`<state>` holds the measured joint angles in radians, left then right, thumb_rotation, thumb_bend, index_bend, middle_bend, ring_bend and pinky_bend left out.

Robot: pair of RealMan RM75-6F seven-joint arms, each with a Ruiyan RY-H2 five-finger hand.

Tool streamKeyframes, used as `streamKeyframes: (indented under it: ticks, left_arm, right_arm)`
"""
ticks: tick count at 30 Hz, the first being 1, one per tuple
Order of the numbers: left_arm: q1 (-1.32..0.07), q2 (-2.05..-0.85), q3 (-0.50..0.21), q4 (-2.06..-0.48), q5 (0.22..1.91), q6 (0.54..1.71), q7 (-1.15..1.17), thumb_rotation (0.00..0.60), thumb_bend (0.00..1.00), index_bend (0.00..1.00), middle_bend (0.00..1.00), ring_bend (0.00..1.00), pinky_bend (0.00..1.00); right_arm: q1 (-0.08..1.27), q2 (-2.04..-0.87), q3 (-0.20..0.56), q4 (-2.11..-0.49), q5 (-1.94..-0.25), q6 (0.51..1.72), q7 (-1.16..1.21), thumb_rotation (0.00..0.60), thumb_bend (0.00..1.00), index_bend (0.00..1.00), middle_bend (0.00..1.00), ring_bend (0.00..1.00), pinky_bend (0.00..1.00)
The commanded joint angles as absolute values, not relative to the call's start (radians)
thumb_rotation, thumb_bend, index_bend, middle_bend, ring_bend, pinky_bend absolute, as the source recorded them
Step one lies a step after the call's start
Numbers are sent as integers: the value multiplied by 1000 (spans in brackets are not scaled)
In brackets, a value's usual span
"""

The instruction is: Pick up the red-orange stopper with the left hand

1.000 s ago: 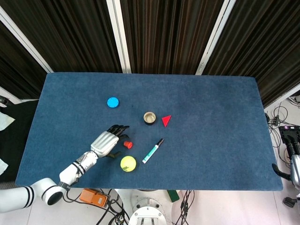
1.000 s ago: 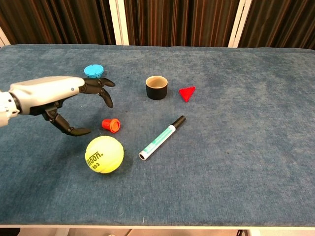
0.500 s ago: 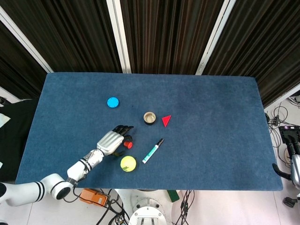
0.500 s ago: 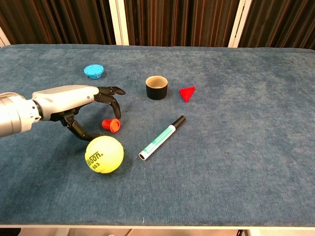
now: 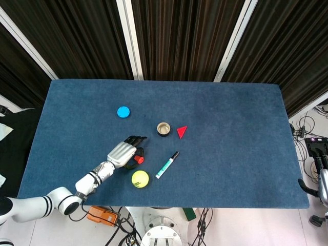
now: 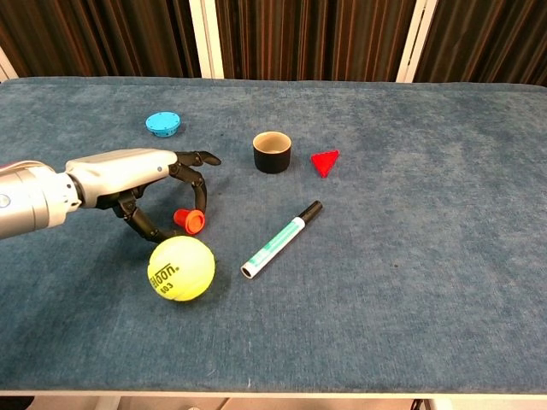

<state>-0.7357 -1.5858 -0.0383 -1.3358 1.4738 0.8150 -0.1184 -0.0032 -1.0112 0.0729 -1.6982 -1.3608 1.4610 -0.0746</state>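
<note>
The red-orange stopper point(image 6: 190, 221) point(image 5: 139, 159) lies on its side on the blue table cloth, just above the yellow tennis ball. My left hand point(image 6: 137, 179) point(image 5: 123, 152) reaches in from the left and is down at the table around it. Its dark fingers point(image 6: 200, 195) arch down over the stopper's far side, and the thumb point(image 6: 141, 224) curves low on the near side. A small gap shows between thumb and stopper, which still rests on the cloth. Off the table's right edge, a dark bit of my right hand point(image 5: 303, 185) shows, too small to read.
A yellow tennis ball point(image 6: 180, 267) sits right below the hand. A green-and-white marker point(image 6: 280, 240) lies to the right of the stopper. Farther back are a black cup point(image 6: 272, 152), a red triangle point(image 6: 325, 161) and a blue disc point(image 6: 161, 124).
My left hand moved right and down over the stopper, and its fingers curled in around it. The stopper shifted slightly toward the thumb.
</note>
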Motion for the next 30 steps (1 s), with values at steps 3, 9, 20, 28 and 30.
streamKeyframes:
  ticks: [3, 9, 20, 28, 30]
  left_arm:
    - [-741, -1588, -33, -1328, 1475, 813, -134, 600, 261, 456, 17, 0, 76]
    - [-747, -1586, -32, -1323, 1479, 820, -152, 600, 306, 505, 39, 0, 76]
    - [-753, -1491, -41, -1428, 1490, 847, -191, 600, 334, 532, 56, 0, 88]
    - [-801, -1297, -86, -1622, 1473, 779, -376, 600, 352, 532, 56, 0, 88]
    - [-804, -1256, -98, -1656, 1470, 784, -374, 600, 352, 532, 56, 0, 88]
  right_arm:
    - [-3, -1011, 73, -1698, -1359, 1460, -74, 600, 402, 174, 135, 58, 0]
    - [-3, -1010, 73, -1699, -1359, 1460, -73, 600, 403, 174, 135, 58, 0]
    - [-5, -1009, 72, -1702, -1362, 1463, -71, 600, 403, 174, 135, 58, 0]
    - [-7, -1008, 71, -1706, -1366, 1465, -63, 600, 403, 174, 135, 59, 0]
    - [-5, -1009, 70, -1706, -1368, 1463, -62, 600, 403, 174, 135, 59, 0]
